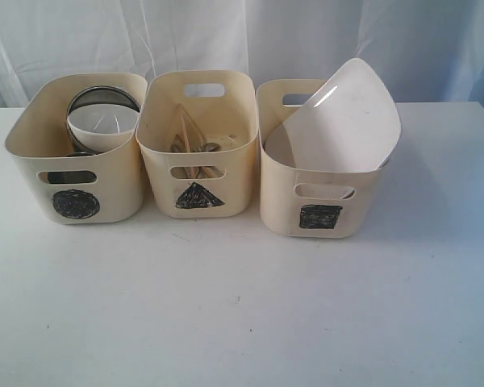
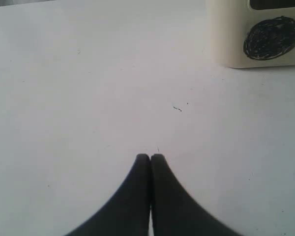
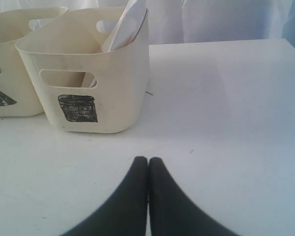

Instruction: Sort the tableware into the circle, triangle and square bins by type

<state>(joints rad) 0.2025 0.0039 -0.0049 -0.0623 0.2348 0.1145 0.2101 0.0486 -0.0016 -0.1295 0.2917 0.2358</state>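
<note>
Across the upper frame, the circle bin (image 1: 32,161) holds a steel bowl (image 1: 105,94) and small white bowl (image 1: 105,123), the triangle bin (image 1: 156,173) chopsticks (image 1: 185,129) and cutlery (image 1: 200,148), the square bin (image 1: 278,201) the tilted plate (image 1: 347,121). Left fingers (image 2: 141,164) and right fingers (image 3: 140,167) are pressed together, empty, above the worktop (image 1: 242,306); sorting looks finished, needing no further pick.

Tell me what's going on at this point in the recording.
Nothing is being handled. The left gripper and right gripper are both shut and empty, over the table in front of the bins. The tableware looks sorted: a small white bowl and steel vessels sit in the circle bin, chopsticks in the triangle bin, and the large white plate leans tilted out of the square bin.
</note>
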